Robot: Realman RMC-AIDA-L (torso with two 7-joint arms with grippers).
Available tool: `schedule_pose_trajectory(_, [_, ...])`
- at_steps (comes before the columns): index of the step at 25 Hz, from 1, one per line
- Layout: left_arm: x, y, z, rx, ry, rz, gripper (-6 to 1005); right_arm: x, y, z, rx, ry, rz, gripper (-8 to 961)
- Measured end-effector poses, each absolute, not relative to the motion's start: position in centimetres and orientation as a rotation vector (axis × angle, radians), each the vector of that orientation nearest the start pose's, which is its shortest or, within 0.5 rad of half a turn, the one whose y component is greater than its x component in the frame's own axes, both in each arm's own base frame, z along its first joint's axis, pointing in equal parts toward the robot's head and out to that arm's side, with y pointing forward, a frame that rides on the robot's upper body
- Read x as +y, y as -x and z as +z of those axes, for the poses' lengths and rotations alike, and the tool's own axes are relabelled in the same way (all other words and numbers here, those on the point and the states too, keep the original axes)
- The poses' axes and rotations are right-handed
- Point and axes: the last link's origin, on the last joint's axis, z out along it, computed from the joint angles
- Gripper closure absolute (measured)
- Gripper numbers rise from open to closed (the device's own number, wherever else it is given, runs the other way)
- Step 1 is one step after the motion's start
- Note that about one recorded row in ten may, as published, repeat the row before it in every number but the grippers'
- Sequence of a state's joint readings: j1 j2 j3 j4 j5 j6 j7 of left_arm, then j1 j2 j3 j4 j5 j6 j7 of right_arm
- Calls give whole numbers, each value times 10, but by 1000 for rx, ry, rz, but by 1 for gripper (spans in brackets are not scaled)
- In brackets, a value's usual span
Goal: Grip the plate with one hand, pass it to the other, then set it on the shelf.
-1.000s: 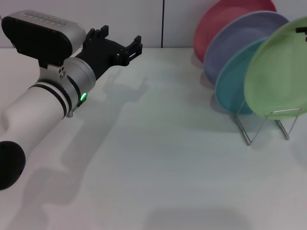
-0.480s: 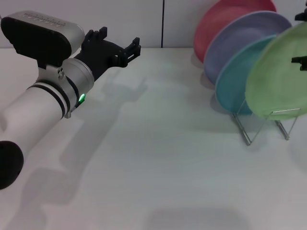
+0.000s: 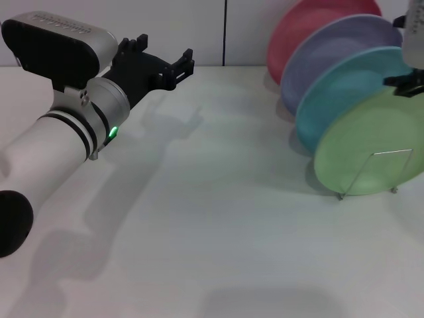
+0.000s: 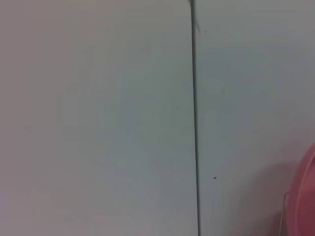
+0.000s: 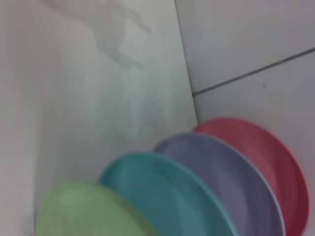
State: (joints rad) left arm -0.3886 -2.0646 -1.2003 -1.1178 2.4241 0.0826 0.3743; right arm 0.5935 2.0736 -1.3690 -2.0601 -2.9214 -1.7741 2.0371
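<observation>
The light-green plate (image 3: pixel 368 146) leans back at a low angle in the front of the wire shelf (image 3: pixel 386 154), its lower rim on the table. It also shows in the right wrist view as the green plate (image 5: pixel 83 211), nearest the camera. My right gripper (image 3: pixel 405 83) shows only partly at the right edge, just over the plate's upper rim; whether it touches the plate cannot be told. My left gripper (image 3: pixel 161 57) hangs open and empty above the table at the far left, well away from the plates.
Behind the green plate stand a teal plate (image 3: pixel 338 86), a lavender plate (image 3: pixel 331 46) and a red plate (image 3: pixel 301 30) in a row. The white table (image 3: pixel 212 218) spreads in front. A wall with a dark seam (image 4: pixel 194 123) is behind.
The green plate has dropped lower and tipped further back, sliding a little left on the rack. The right gripper has come further into view above it. The left arm has barely moved.
</observation>
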Motion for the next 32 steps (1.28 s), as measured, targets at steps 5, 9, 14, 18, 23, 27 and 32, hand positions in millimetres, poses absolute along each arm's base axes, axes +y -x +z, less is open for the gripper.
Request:
schedule_pose_trajectory(5, [397, 165, -47, -542, 1988, -540, 143, 334, -70, 100, -211, 2311, -687, 167])
schedule_pose_trajectory(9, [398, 166, -48, -541, 1987, -538, 143, 345, -55, 101, -244, 2234, -562, 168])
schedule_pose_trajectory(14, [400, 172, -37, -530, 1924, -560, 143, 370, -62, 158, -153, 1935, -294, 169])
schedule_pose_trajectory(18, [403, 191, -11, -538, 1786, -595, 143, 369, -86, 192, -79, 1705, -110, 170])
schedule_pose_trajectory(23, [397, 218, 16, -504, 1607, -637, 143, 351, -121, 220, 130, 1544, 177, 170])
schedule_pose_trajectory(27, [386, 235, 31, -460, 1489, -660, 143, 322, -147, 228, 223, 1449, 413, 170])
schedule_pose_trajectory(32, [376, 260, 39, -483, 1386, -710, 143, 286, -178, 235, 257, 1249, 527, 170])
